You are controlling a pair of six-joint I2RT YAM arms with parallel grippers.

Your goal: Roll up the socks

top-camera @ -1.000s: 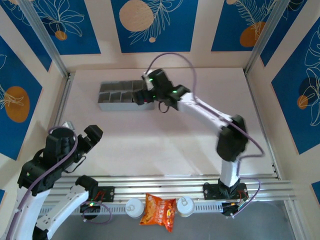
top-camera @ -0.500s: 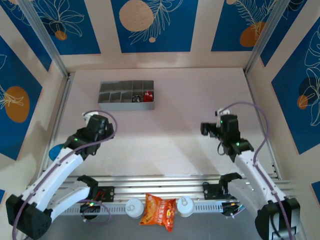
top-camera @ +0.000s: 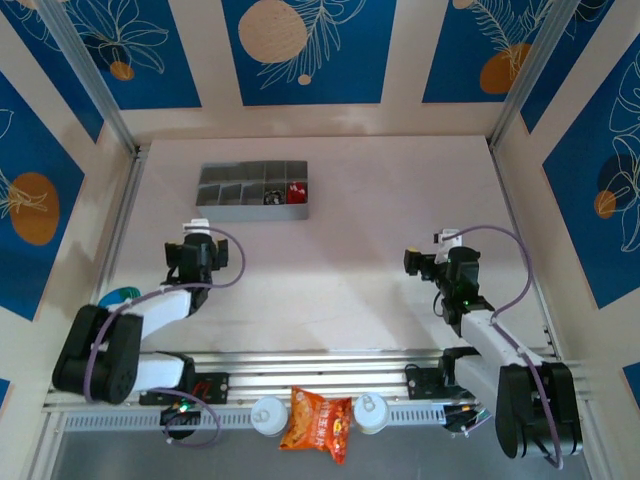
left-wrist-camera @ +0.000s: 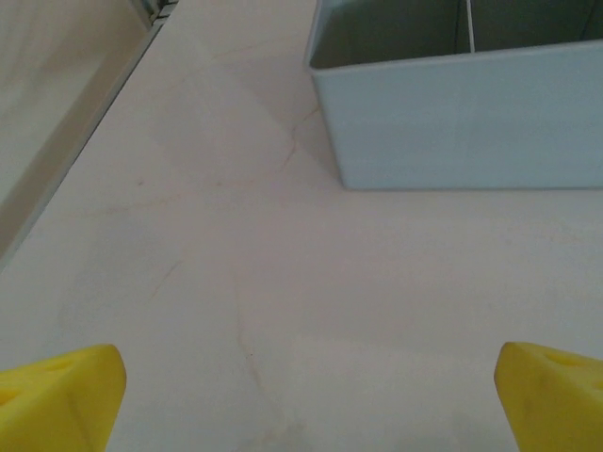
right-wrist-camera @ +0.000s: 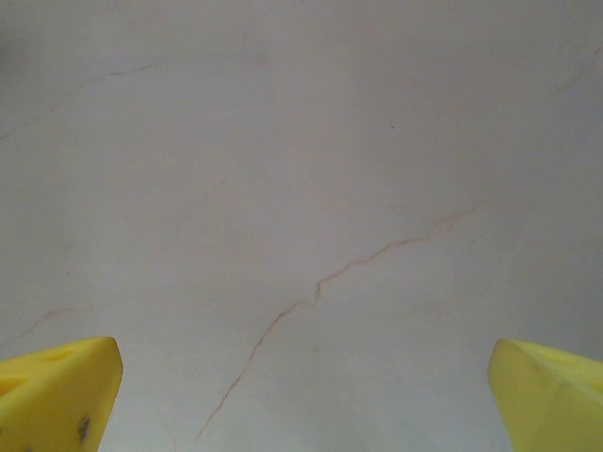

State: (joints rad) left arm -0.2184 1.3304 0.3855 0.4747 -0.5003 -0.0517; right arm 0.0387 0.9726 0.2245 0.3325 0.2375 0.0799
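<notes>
The left hand [top-camera: 196, 240] and right hand [top-camera: 428, 256] were held wide open and empty, apart from the grey tray [top-camera: 250, 211], presumably parked because the socks [top-camera: 296, 193] were lodged, apparently rolled, in its rightmost compartments.

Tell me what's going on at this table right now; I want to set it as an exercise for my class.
Nothing is being handled at this moment. The left gripper and the right gripper both hover open and empty over the table. The red sock sits in the right-end compartment of the grey tray at the far left, and the dark striped sock lies in the compartment beside it. Both are too small to see clearly, but the rolling looks done.
</notes>
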